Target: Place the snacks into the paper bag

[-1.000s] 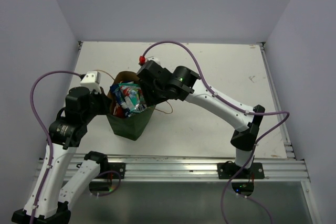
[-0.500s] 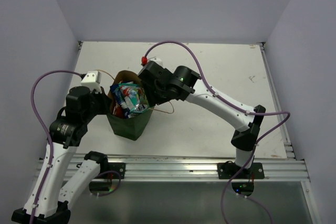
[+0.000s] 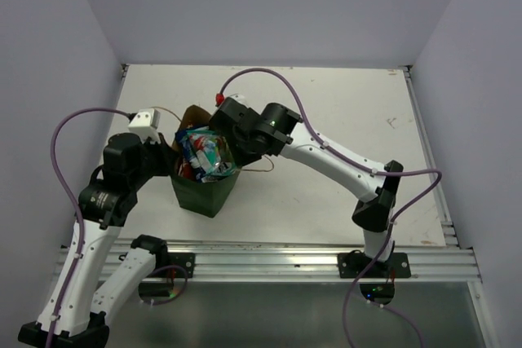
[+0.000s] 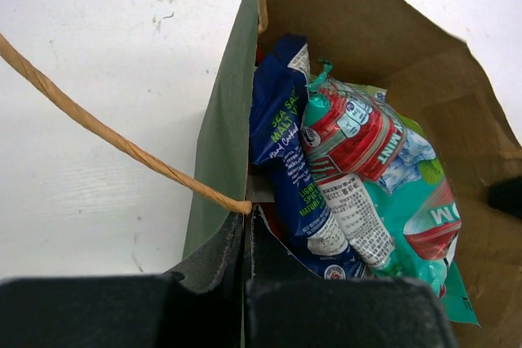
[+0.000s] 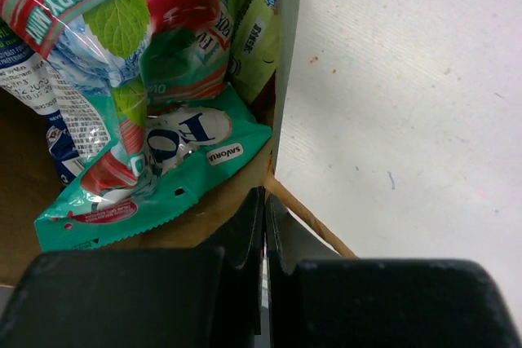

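Observation:
The dark green paper bag stands upright between both arms with the snacks inside. A teal-pink Fox's bag lies on top, next to a dark blue-white packet. The right wrist view shows the Fox's bag and a pale green packet against the bag's wall. My left gripper is shut on the bag's left wall at the rim, by a string handle. My right gripper is shut on the opposite wall, kraft inside on its left.
The white table stretches behind and to the right of the bag. A tan string handle loops out beside the bag's right side. An aluminium rail runs along the near edge. Purple cables arch over both arms.
The right gripper has closed onto the bag's right rim after standing open, and its arm has shifted slightly left. The left gripper has kept its grip on the left wall.

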Available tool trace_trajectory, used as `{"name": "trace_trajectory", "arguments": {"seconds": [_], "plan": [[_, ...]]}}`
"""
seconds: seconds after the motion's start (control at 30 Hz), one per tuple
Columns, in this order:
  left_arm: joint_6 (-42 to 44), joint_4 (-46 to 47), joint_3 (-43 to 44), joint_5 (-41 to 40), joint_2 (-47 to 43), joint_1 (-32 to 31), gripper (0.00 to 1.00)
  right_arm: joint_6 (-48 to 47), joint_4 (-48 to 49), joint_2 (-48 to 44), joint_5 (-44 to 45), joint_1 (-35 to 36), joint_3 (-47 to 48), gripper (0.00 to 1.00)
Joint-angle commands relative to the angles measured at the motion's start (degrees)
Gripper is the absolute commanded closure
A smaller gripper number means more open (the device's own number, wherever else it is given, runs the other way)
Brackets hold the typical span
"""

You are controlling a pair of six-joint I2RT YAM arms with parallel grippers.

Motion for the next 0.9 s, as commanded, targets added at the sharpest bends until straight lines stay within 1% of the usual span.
{"name": "trace_trajectory", "arguments": {"seconds": [0.0, 0.03, 0.1, 0.17, 0.27, 0.3, 0.4, 0.47, 0.5, 0.53, 0.57, 0.6, 0.7, 0.73, 0.87], "plan": [[-2.9, 4.52, 1.74, 5.94, 0.28, -0.57, 1.0, -1.46, -6.23, 0.69, 5.23, -0.25, 11.81, 1.0], [-3.42, 5.05, 2.18, 6.47, 0.46, -0.74, 1.0, -1.37, -9.12, 1.04, 5.85, -0.34, 13.77, 1.0], [-5.17, 6.89, 2.63, 8.4, 0.73, -0.92, 1.0, -0.94, -11.16, 1.22, 7.52, -0.51, 17.81, 1.0], [-6.85, 8.39, 2.45, 9.29, 0.9, -1.18, 1.0, -0.32, -12.93, 0.52, 8.31, -1.22, 18.62, 1.0], [-9.13, 11.37, 1.31, 9.73, 0.03, -1.97, 1.0, 0.74, -12.93, -2.72, 9.19, -2.45, 15.3, 1.0], [-9.66, 12.08, 0.7, 10.08, 0.11, -2.76, 1.0, 1.17, -12.58, -4.65, 9.54, -3.14, 12.5, 1.0], [-11.07, 13.49, 0.35, 8.34, 0.9, -4.43, 1.0, 1.7, -12.14, -7.3, 9.81, -4.29, 7.84, 1.0], [-13.08, 16.12, 0.08, 7.19, 2.12, -7.76, 1.0, 1.88, -11.79, -9.58, 10.42, -5.43, 5.54, 1.0], [-13.79, 17.0, 0.08, 4.49, 2.83, -9.34, 1.0, 2.05, -11.61, -10.46, 10.51, -6.48, 3.18, 1.0], [-14.32, 18.14, 0.25, 2.11, 3.62, -13.97, 1.0, 2.06, -10.92, -12.03, 10.34, -6.93, 2.02, 1.0], [-14.94, 18.32, 0.6, -0.7, 5.8, -17.06, 1.0, 2.14, -10.65, -12.75, 10.25, -7.28, 0.97, 1.0], [-15.2, 18.33, 1.83, -7.25, 6.87, -24.05, 1.0, 2.14, -10.21, -13.28, 10.08, -8.24, -0.96, 1.0], [-15.91, 17.98, 4.29, -17.21, 10.39, -33.41, 1.0, 1.97, -9.51, -14.86, 9.63, -9.65, -3.43, 1.0], [-16.0, 18.24, 4.56, -18.21, 10.83, -36.66, 1.0, 1.88, -9.24, -15.04, 9.72, -9.83, -3.78, 1.0], [-16.0, 19.73, 4.12, -17.78, 12.32, -37.39, 1.0, 1.18, -7.84, -16.0, 9.02, -10.8, -6.94, 1.0]]}}
